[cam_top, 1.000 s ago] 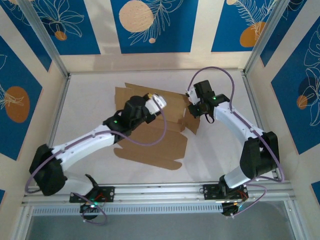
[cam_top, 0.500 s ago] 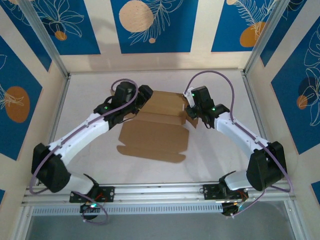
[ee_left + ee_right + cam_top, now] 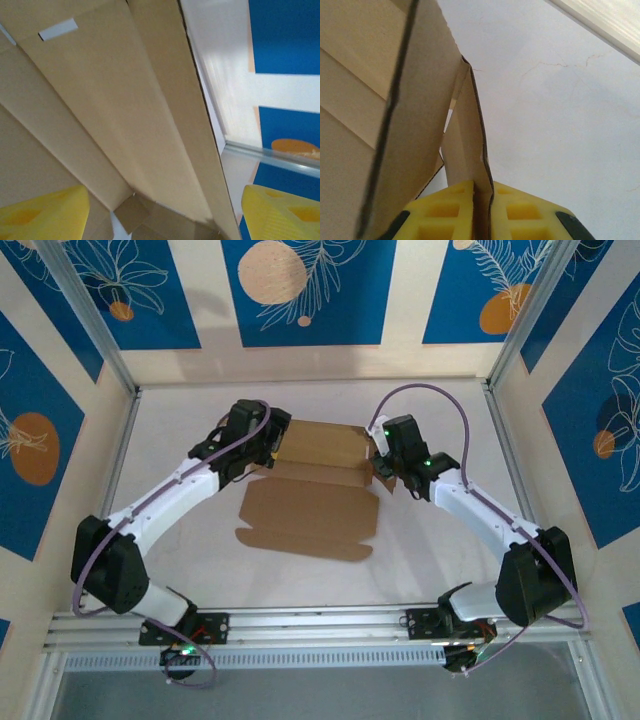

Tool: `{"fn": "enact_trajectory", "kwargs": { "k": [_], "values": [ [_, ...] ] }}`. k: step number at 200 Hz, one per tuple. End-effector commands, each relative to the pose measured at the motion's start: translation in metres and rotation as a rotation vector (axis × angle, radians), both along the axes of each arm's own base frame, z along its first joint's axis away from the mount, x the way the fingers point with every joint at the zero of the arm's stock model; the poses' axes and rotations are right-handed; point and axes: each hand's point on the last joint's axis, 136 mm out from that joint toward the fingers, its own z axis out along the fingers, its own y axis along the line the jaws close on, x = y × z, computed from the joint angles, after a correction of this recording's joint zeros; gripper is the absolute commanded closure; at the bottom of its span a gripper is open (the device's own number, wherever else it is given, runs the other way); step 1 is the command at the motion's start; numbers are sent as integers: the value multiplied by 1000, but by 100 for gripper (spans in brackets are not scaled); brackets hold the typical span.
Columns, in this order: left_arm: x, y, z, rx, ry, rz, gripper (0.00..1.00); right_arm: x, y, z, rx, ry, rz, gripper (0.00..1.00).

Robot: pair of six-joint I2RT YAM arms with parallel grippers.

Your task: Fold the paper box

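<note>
Centrally on the white table (image 3: 440,530), nearer its far edge: one paper box (image 3: 305,515), plain brown cardboard, partly folded. Its broad flat panel with rounded tabs lies toward the near edge; long walls stand raised along the far part.

Left gripper (image 3: 274,445): at the box's far-left end, jaws spread wide, holding nothing. In the left wrist view one yellow finger (image 3: 42,215) shows at each lower corner, with the long cardboard panels running between them; whether either touches the card cannot be told.

Right gripper (image 3: 482,197): at the box's far-right end, jaws nearly closed, pinching a thin upright end flap of the box between the yellow pads (image 3: 525,210). The flap stands on edge beside the adjoining wall, a narrow gap showing between them. Bare table surface lies to the right of it.
</note>
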Motion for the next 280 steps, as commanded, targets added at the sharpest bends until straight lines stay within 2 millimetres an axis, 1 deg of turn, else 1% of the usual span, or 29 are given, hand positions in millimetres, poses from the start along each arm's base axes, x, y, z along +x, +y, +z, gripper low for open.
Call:
{"fn": "enact_trajectory", "kwargs": {
  "k": [1, 20, 36, 60, 76, 94, 114, 132, 142, 153, 162, 169, 178, 191, 209, 221, 234, 250, 260, 268, 280],
  "values": [
    [23, 8, 2, -94, -10, 133, 21, -2, 3, 12, -1, -46, 19, 86],
    [33, 4, 11, -104, -40, 134, 21, -2, 5, 11, 0, -40, 23, 86],
    [38, 0, 10, -108, -35, 133, 22, -3, 6, 9, 3, -33, 23, 86],
    [42, -1, 3, -111, -20, 147, 34, -2, 7, 8, 6, -29, 21, 86],
    [42, -2, -2, -113, -13, 150, 46, -2, 7, 7, 3, -20, 19, 87],
    [41, -2, -8, -112, -10, 154, 63, 0, 6, 4, 2, -6, 16, 86],
    [40, -2, -13, -109, -12, 150, 79, 2, 6, 4, 13, 3, 15, 86],
    [37, 0, -22, -106, -6, 156, 93, 2, 7, 2, 21, 17, 19, 87],
    [35, 2, -28, -103, -3, 162, 100, 4, 6, 2, 30, 22, 17, 85],
    [33, 5, -32, -91, -2, 166, 100, 3, 5, 2, 55, 47, 11, 82],
    [31, 8, -36, -74, -1, 170, 100, 2, 5, 4, 90, 72, 11, 77],
    [30, 10, -38, -64, -2, 175, 100, 0, 7, 6, 120, 87, 16, 72],
    [29, 11, -41, -56, 1, 173, 100, -3, 12, 10, 161, 101, 31, 62],
    [28, 12, -43, -47, 5, 170, 100, -11, 22, 19, 223, 116, 77, 53],
    [27, 10, -46, -38, 5, 164, 100, -21, 32, 35, 302, 134, 125, 50],
    [26, 10, -48, -30, -5, 159, 100, -23, 30, 40, 298, 136, 132, 49],
    [25, 10, -48, -34, -15, 157, 100, -21, 21, 34, 246, 153, 124, 48],
    [25, 11, -45, -30, -44, 151, 100, -15, 5, 19, 134, 188, 99, 47],
    [25, 12, -44, -29, -55, 150, 100, -11, -3, 11, 82, 192, 92, 43],
    [25, 12, -42, -30, -70, 147, 100, -8, -7, 5, 69, 204, 85, 38],
    [25, 12, -40, -35, -82, 140, 100, -5, -7, -3, 65, 235, 94, 35]
  ]
}}
